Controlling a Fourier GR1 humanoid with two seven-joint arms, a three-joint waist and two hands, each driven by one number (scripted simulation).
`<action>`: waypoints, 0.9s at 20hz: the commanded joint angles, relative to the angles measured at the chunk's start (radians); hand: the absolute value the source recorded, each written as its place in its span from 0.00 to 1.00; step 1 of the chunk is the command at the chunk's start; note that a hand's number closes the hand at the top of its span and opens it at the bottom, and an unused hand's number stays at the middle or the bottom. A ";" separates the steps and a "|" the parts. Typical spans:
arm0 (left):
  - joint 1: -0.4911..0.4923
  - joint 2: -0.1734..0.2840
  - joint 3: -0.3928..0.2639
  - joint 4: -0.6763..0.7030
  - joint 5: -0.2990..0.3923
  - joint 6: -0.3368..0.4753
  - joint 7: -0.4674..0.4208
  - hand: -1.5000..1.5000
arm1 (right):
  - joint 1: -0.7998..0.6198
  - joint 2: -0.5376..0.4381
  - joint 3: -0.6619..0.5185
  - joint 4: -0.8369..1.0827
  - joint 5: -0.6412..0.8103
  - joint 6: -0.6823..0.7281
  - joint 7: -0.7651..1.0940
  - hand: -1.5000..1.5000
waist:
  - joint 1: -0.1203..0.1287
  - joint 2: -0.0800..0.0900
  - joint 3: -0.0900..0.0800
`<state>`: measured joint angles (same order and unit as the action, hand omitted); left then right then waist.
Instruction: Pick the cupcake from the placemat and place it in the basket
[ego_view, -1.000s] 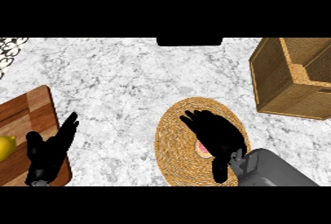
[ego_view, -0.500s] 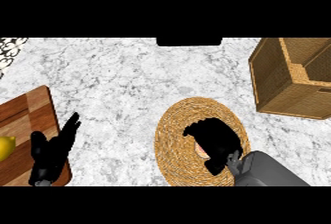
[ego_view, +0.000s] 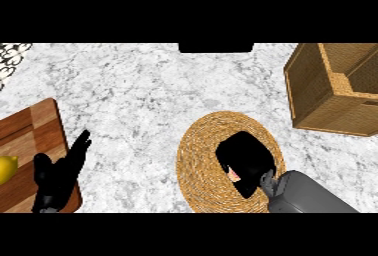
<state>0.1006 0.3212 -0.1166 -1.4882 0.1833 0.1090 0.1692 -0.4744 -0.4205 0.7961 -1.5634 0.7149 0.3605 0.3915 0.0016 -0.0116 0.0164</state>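
Marble counter (ego_view: 148, 85), lit evenly. Right hand (ego_view: 247, 157) curled down over cupcake (ego_view: 234, 174) on woven placemat (ego_view: 199, 150), near right; only a pink sliver showing at hand's near-left edge. Basket (ego_view: 328, 90) far right, well apart. Risk: cupcake mostly hidden, hold unverified; could tip or slip on lift. Left hand (ego_view: 59, 172) resting with fingers relaxed, over cutting board (ego_view: 29, 125), beside lemon (ego_view: 6, 167).

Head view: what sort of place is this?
Likely a kitchen counter: a marble-look countertop, a wooden cutting board with a yellow fruit on it, plus a round woven placemat and a wicker basket.
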 joint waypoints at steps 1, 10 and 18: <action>0.043 -0.035 -0.021 0.080 -0.012 0.024 0.063 0.50 | 0.011 -0.043 -0.028 -0.027 0.010 0.000 -0.055 1.00 | -0.004 0.012 -0.016; 0.096 -0.017 -0.009 0.066 -0.003 -0.010 0.038 0.50 | 0.065 0.249 -0.099 -0.005 0.176 -0.129 0.526 1.00 | -0.016 0.006 -0.018; 0.081 -0.009 0.017 0.044 0.010 -0.005 0.066 0.50 | 0.058 0.416 -0.299 -0.318 0.147 -0.499 0.549 1.00 | -0.037 0.004 -0.014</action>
<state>0.1359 0.3200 -0.0904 -1.5164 0.1867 0.1075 0.1892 -0.3981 -0.0715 0.5784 -1.7515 0.8554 0.0034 0.9055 -0.0317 -0.0166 0.0184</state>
